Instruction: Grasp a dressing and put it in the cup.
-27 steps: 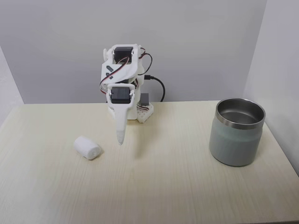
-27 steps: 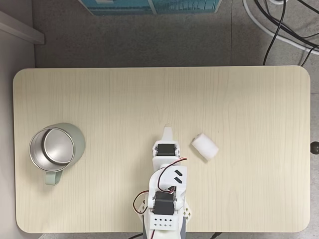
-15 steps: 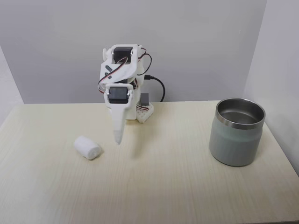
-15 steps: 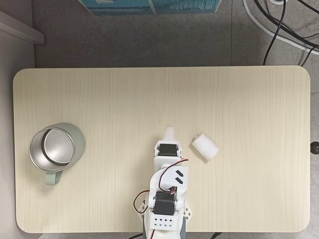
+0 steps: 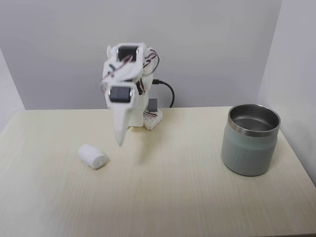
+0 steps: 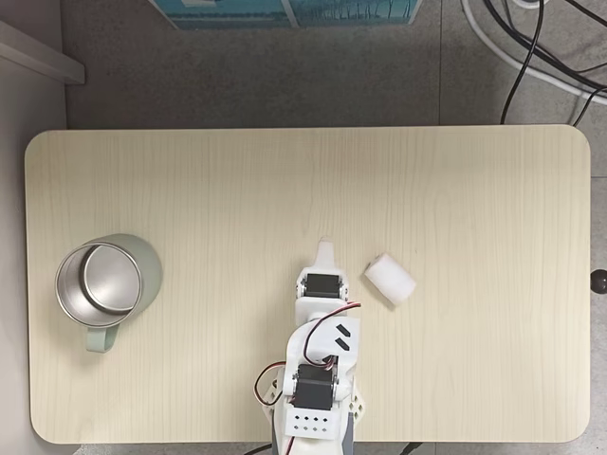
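Note:
The dressing (image 5: 92, 156) is a small white gauze roll lying on its side on the pale wooden table (image 5: 163, 197), at the left in the front fixed view. From above, the dressing (image 6: 390, 280) lies a little right of the arm. My white gripper (image 5: 119, 143) points down with its fingers together and nothing held, hanging above the table just right of the roll. In the view from above the gripper (image 6: 325, 245) tip sits left of the roll, apart from it. The grey-green cup (image 5: 250, 140) with its steel rim stands upright at the far right; from above the cup (image 6: 106, 282) is at the left.
The arm's base (image 5: 146, 117) stands at the table's back edge with a black cable (image 5: 169, 92) behind it. A grey wall closes in near the cup's side. Off the table, cables (image 6: 531, 47) and a blue box (image 6: 285, 11) lie on the floor.
The gripper has swung a little toward the dressing and its tip has risen slightly. The dressing and cup have not moved.

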Controlling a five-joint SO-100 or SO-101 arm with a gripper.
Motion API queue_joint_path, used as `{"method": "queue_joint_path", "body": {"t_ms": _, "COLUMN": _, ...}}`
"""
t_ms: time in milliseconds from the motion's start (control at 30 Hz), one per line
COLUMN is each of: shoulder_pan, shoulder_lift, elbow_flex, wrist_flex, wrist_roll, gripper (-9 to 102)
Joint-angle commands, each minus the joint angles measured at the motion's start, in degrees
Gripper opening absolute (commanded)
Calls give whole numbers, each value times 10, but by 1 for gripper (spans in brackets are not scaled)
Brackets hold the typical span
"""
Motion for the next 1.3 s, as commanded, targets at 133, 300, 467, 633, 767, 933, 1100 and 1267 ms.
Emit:
{"method": "queue_joint_path", "body": {"t_ms": 133, "shoulder_pan": 56, "shoulder_lift": 255, "elbow_flex": 294, "wrist_flex": 96, "wrist_roll": 33, "gripper": 10}}
{"method": "queue_joint_path", "body": {"t_ms": 300, "shoulder_pan": 131, "shoulder_lift": 423, "elbow_flex": 447, "wrist_flex": 199, "wrist_roll": 75, "gripper": 24}}
{"method": "queue_joint_path", "body": {"t_ms": 467, "shoulder_pan": 191, "shoulder_lift": 526, "elbow_flex": 512, "wrist_flex": 250, "wrist_roll": 98, "gripper": 28}}
{"method": "queue_joint_path", "body": {"t_ms": 633, "shoulder_pan": 184, "shoulder_lift": 589, "elbow_flex": 492, "wrist_flex": 272, "wrist_roll": 142, "gripper": 32}}
{"method": "queue_joint_path", "body": {"t_ms": 767, "shoulder_pan": 184, "shoulder_lift": 642, "elbow_flex": 465, "wrist_flex": 258, "wrist_roll": 167, "gripper": 32}}
{"method": "queue_joint_path", "body": {"t_ms": 933, "shoulder_pan": 180, "shoulder_lift": 703, "elbow_flex": 422, "wrist_flex": 216, "wrist_roll": 185, "gripper": 32}}
{"method": "queue_joint_path", "body": {"t_ms": 1100, "shoulder_pan": 174, "shoulder_lift": 714, "elbow_flex": 338, "wrist_flex": 123, "wrist_roll": 164, "gripper": 33}}
{"method": "queue_joint_path", "body": {"t_ms": 1267, "shoulder_pan": 188, "shoulder_lift": 706, "elbow_flex": 265, "wrist_flex": 35, "wrist_roll": 166, "gripper": 33}}
